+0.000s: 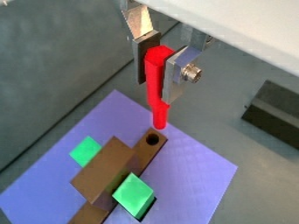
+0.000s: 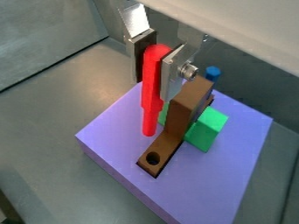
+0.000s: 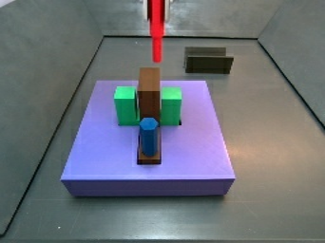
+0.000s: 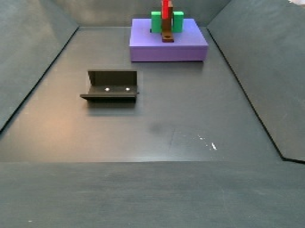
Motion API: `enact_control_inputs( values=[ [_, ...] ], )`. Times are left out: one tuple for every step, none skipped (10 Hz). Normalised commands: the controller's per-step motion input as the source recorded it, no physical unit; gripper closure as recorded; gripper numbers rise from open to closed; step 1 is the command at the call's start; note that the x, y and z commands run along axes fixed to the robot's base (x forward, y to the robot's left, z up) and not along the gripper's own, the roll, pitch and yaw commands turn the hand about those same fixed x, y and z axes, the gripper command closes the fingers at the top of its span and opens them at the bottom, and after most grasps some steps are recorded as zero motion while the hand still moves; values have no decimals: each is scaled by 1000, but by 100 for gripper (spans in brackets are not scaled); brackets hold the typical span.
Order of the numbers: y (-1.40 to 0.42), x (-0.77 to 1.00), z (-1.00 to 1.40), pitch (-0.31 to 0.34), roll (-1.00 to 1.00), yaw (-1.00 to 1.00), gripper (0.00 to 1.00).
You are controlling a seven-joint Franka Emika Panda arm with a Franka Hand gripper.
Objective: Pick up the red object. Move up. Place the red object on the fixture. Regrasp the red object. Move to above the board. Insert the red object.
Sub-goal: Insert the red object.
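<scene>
In both wrist views my gripper (image 1: 160, 61) (image 2: 159, 63) is shut on the upper part of the red object (image 1: 156, 86) (image 2: 152, 92), a thin red peg hanging upright. Its lower tip hovers a little above the round hole (image 1: 153, 138) (image 2: 152, 160) at one end of the brown block (image 1: 111, 171). That block lies on the purple-blue board (image 1: 193, 171) (image 3: 191, 142). In a side view the red object (image 3: 156, 28) hangs over the far end of the brown block (image 3: 150, 93), apart from it. The dark fixture (image 3: 208, 61) (image 4: 111, 86) stands on the floor away from the board, with nothing in it.
Two green blocks (image 3: 124, 102) (image 3: 170, 102) flank the brown block on the board. A blue peg (image 3: 148, 133) (image 2: 212, 73) stands upright at the block's other end. Grey walls enclose the floor on all sides.
</scene>
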Motion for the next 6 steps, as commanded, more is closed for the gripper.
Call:
enact_control_inputs(
  values=[
    [14,0,-397,-220,-144,0,100],
    [0,0,-374,-197,-107,0,100],
    [0,0,-311,-147,-47,0,100],
    [0,0,-254,-69,-57,0,100],
    [6,0,-229,0,-3,0,100],
    [14,0,-234,0,0,0,100]
  ],
)
